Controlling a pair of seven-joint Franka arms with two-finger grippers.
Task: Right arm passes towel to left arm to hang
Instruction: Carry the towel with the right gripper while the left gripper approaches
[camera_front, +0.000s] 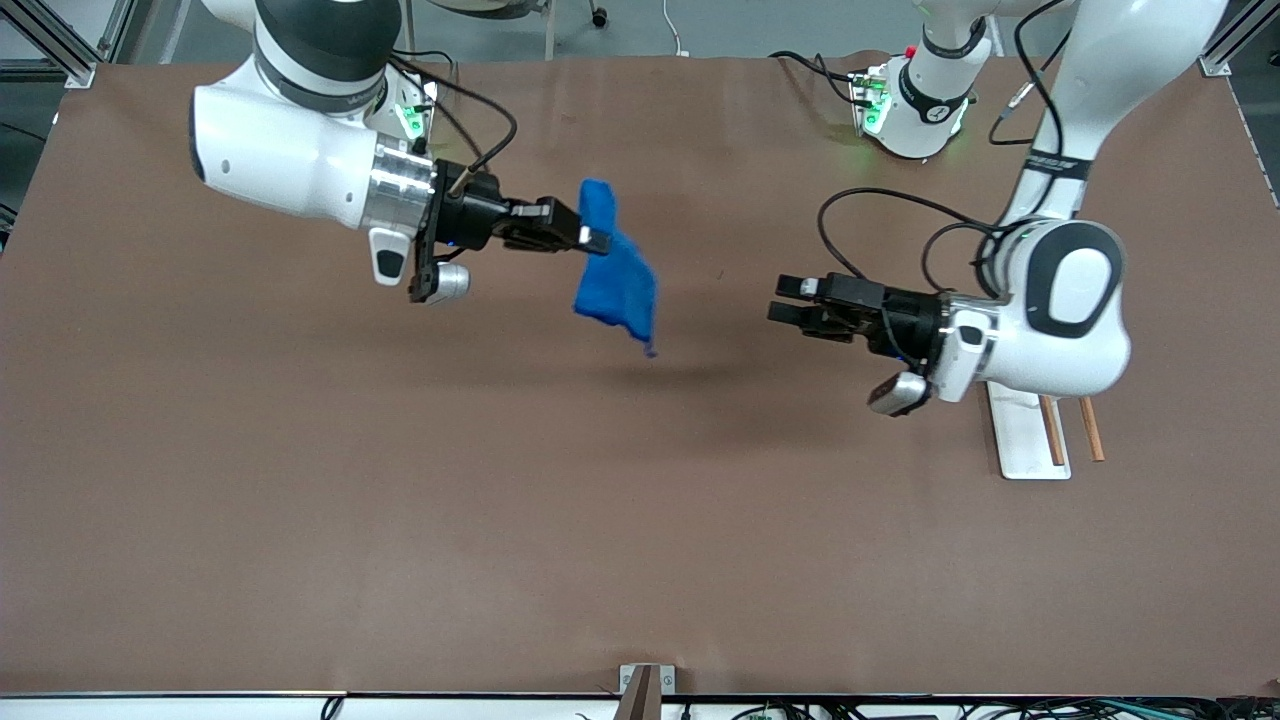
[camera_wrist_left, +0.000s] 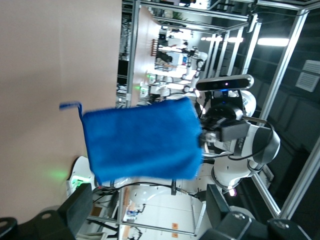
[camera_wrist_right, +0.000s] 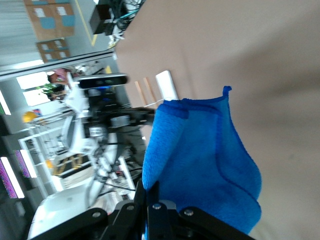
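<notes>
The towel (camera_front: 612, 270) is a bright blue cloth that hangs in the air over the middle of the table. My right gripper (camera_front: 590, 238) is shut on its upper edge and holds it up. In the right wrist view the towel (camera_wrist_right: 205, 165) fills the middle, pinched between the closed fingers (camera_wrist_right: 152, 200). My left gripper (camera_front: 785, 299) is open and empty, level with the towel and a clear gap away toward the left arm's end. In the left wrist view the towel (camera_wrist_left: 142, 140) hangs ahead of the spread fingers (camera_wrist_left: 77, 207).
A white tray (camera_front: 1025, 430) with two wooden rods (camera_front: 1090, 428) lies under the left arm's wrist, at the left arm's end of the table. The brown table top (camera_front: 500, 500) stretches toward the front camera.
</notes>
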